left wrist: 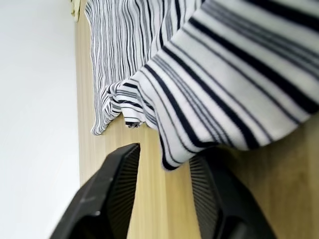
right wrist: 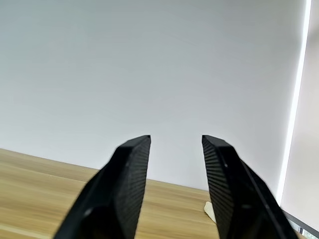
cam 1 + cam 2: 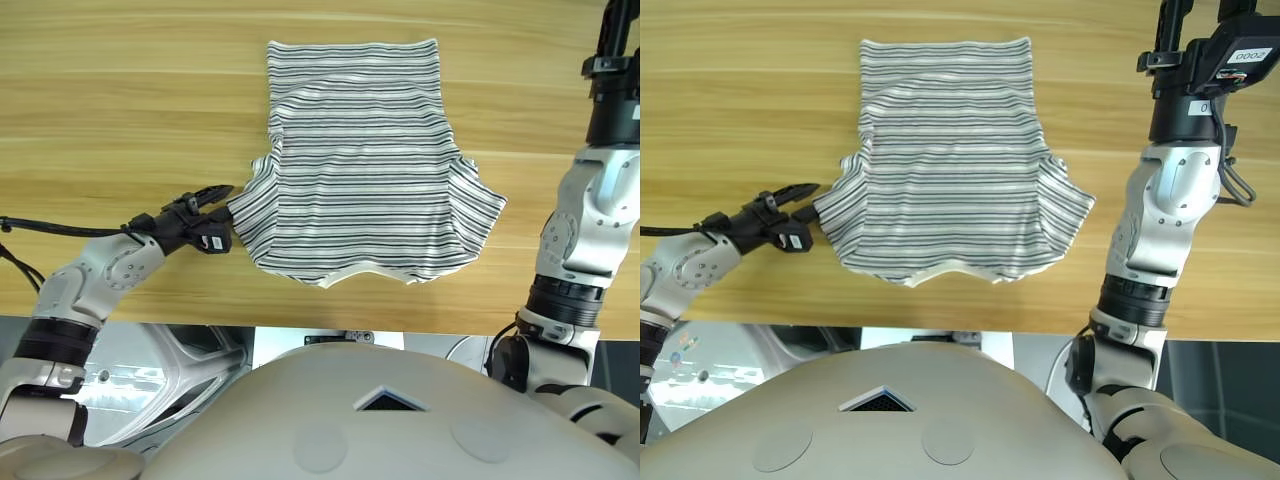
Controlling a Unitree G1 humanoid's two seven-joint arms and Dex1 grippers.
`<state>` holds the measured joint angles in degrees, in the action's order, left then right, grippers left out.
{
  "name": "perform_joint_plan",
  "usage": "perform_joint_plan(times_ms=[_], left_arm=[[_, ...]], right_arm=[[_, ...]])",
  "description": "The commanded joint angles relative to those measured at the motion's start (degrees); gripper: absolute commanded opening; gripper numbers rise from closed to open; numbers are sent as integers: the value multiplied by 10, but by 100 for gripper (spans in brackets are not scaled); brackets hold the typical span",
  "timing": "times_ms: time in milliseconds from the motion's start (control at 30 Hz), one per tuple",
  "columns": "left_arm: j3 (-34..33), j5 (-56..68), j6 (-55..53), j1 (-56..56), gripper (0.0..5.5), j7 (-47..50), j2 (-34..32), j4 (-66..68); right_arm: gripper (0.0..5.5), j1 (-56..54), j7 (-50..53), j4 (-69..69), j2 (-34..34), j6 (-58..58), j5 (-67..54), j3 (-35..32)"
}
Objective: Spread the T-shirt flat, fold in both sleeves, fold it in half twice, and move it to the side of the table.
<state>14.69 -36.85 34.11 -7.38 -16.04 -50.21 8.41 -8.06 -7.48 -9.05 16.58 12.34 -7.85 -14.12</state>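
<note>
- Tabletop (image 3: 110, 90) of light wood: broad bare stretches toward the left edge and the far edge, a narrower bare strip toward the right edge.
- T-shirt (image 3: 360, 160), striped dark and white, lying around the middle of the tabletop, nearer the near edge than the far one; hem toward the far edge, collar (image 3: 368, 275) toward the near edge and stopping just short of it.
- Body of the garment mostly flat; left sleeve (image 3: 250, 192) bunched and lifted slightly at its tip, right sleeve (image 3: 482, 205) spread outward toward the right edge.
- Left gripper (image 3: 224, 206) low over the wood at the left sleeve tip, fingers apart; in the wrist view (image 1: 164, 172) the sleeve edge hangs between the two fingers and drapes over one of them, not pinched.
- Right gripper (image 3: 1173, 25) raised well above the tabletop near the right edge, well apart from the garment; fingers apart (image 2: 172, 149), nothing between them.
- Small pale object (image 2: 210, 211) at an edge of the tabletop, too small to identify; well apart from the shirt.
- Plain white wall (image 2: 149, 59) beyond the tabletop.
- Nothing on the wood between either gripper and the garment.
</note>
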Motion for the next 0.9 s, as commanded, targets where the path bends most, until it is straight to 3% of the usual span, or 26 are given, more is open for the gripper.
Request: perform_joint_plan(times_ms=[33,400,700,900], left_arm=[[63,-38,4,-41,102,-40,4,25],[48,-22,-29,-31,5,4,12,69],[-6,44,-60,-68,0,73,65,27],[18,47,-45,-56,0,62,99,14]], right_arm=[[189,-17,3,11,-3,-9,-1,1],[189,-13,-4,14,-9,-7,-9,5],[189,-7,-8,28,-14,3,-5,12],[189,-3,-12,29,-13,11,1,13]])
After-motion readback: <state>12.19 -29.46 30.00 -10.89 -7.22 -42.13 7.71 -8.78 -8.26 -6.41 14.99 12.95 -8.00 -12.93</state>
